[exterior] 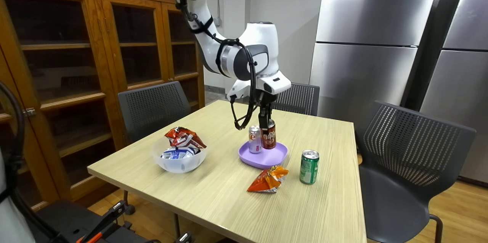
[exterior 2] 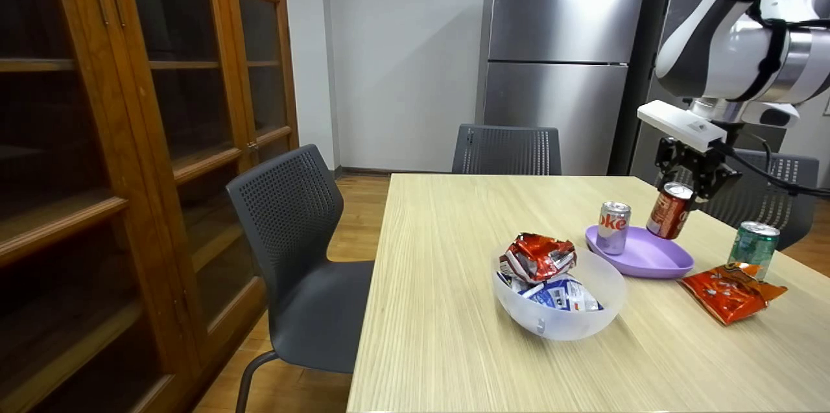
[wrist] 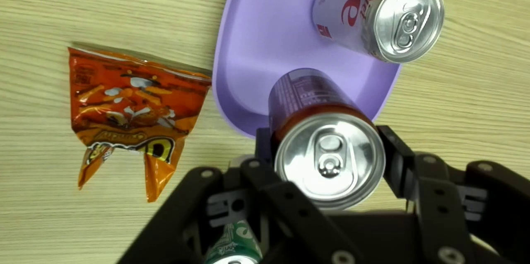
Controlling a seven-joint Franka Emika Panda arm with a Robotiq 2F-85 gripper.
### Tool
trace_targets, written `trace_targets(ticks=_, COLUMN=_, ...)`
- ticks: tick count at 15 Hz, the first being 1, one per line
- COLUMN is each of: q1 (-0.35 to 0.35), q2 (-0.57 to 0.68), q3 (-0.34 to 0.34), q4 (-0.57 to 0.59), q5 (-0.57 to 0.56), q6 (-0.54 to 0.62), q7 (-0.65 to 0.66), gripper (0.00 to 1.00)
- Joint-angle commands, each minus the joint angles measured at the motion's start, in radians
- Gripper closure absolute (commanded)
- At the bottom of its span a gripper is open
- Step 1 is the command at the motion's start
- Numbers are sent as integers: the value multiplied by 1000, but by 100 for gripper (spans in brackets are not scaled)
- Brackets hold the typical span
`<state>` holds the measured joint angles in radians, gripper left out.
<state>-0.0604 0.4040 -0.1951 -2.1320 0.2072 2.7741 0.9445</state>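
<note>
The end effector pinches a dark-red metal can over a rounded purple plastic tray holding a silver can.

Maroon-ish can, perhaps; purple tray

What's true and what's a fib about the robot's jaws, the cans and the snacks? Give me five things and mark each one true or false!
1. The jaws hold the dark red can. True.
2. The silver can lies on its side. False: it stands upright on the purple plate.
3. The orange snack bag is on the table. True.
4. The bowl is empty. False: it holds a red bag and blue packaging.
5. The green can stands outside the purple plate. True.
</note>
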Motion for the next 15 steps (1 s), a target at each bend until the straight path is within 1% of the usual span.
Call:
trace_targets(ticks=1, q1=-11, q2=76, q3=1, q4=119, q5=25, q6=-68, q7=6, gripper=62)
trace_targets(ticks=11, q1=-38, q2=240, q3=18, q4=330, q5=76, q6=-153, q7=1, gripper=62)
trace_targets(ticks=15, q1=-49, q2=291, q3=24, q4=396, q5=98, q6=-193, q7=3, gripper=62)
